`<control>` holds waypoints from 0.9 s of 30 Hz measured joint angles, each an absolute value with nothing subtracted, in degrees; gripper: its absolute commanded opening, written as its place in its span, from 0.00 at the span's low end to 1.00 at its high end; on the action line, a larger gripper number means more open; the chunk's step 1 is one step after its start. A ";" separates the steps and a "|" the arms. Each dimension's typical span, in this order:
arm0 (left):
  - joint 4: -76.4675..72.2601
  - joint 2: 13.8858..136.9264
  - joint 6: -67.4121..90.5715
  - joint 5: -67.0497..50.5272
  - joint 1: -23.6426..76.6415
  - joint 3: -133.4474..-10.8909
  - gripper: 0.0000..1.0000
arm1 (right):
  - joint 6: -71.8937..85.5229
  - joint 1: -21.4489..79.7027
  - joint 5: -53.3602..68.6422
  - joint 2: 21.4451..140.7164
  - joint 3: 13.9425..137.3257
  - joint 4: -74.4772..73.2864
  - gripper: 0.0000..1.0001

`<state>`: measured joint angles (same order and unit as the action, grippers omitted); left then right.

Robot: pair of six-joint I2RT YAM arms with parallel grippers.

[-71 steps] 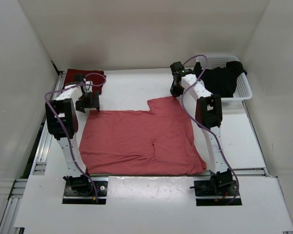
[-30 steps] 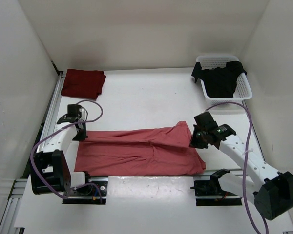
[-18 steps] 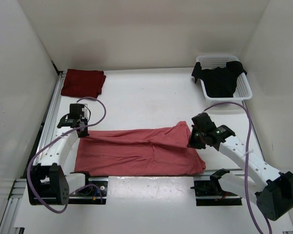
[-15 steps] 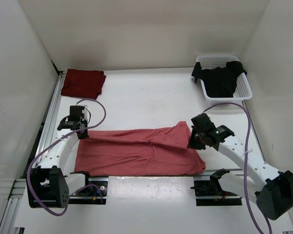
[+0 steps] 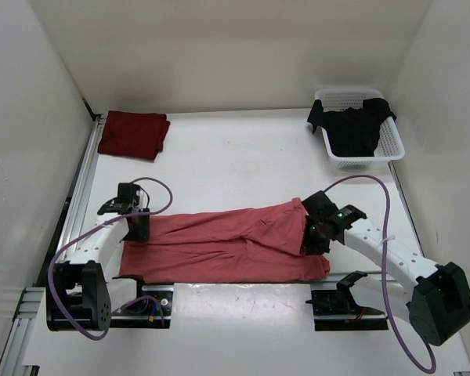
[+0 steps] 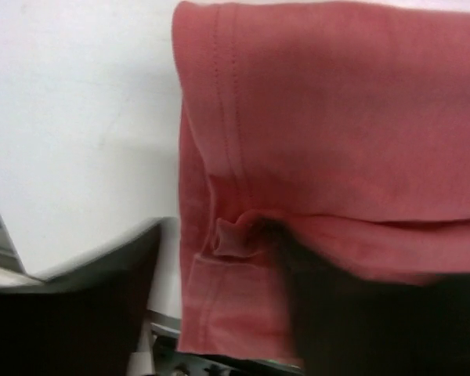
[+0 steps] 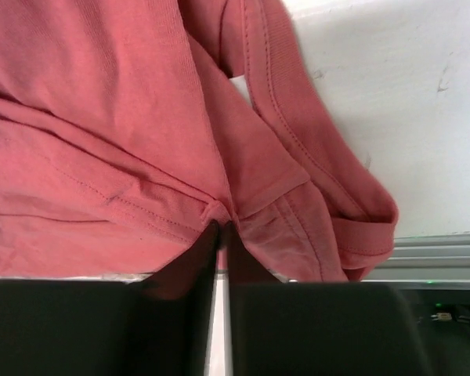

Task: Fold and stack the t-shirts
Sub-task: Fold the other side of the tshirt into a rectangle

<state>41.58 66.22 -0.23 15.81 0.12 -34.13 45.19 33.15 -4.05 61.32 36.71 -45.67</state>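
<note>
I count three t-shirts. The salmon pink t-shirt [image 5: 219,239] lies lower centre on the desk [image 5: 235,157], the maroon t-shirt [image 5: 133,133] upper left, and the black t-shirt [image 5: 356,129] in the one basket [image 5: 393,147] upper right. The right gripper [image 5: 313,239] pinches the salmon pink t-shirt. The left gripper [image 5: 137,227] is open and holds nothing.

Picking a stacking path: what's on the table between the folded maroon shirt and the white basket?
Nothing: the top external view shows only bare white table between the maroon t-shirt and the basket.

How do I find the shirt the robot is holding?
On the white table, look along the edge nearest the arms' bases. The salmon pink t-shirt lies there as a long band, the left gripper open at one end, the right gripper pinching the other. The maroon t-shirt sits far left, the black t-shirt in the basket; neither is held.
</note>
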 measured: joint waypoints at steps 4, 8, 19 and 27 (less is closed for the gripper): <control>43.53 66.08 -0.08 15.62 0.05 -36.07 0.90 | 45.04 33.54 -3.66 61.10 36.71 -46.72 0.50; 46.33 65.71 -0.12 13.37 -2.81 -42.54 0.91 | 44.40 33.78 -4.49 56.21 36.97 -48.25 0.50; 44.36 81.69 -0.03 8.32 -5.67 -48.80 0.90 | 41.76 33.71 -5.21 64.23 38.41 -39.24 0.49; 42.76 86.00 -0.03 7.92 -6.59 -48.60 0.73 | 40.36 31.22 -5.17 70.35 38.79 -35.42 0.41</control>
<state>42.76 86.00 -0.03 7.92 -6.59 -48.60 40.36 31.22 -5.17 70.35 38.79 -35.42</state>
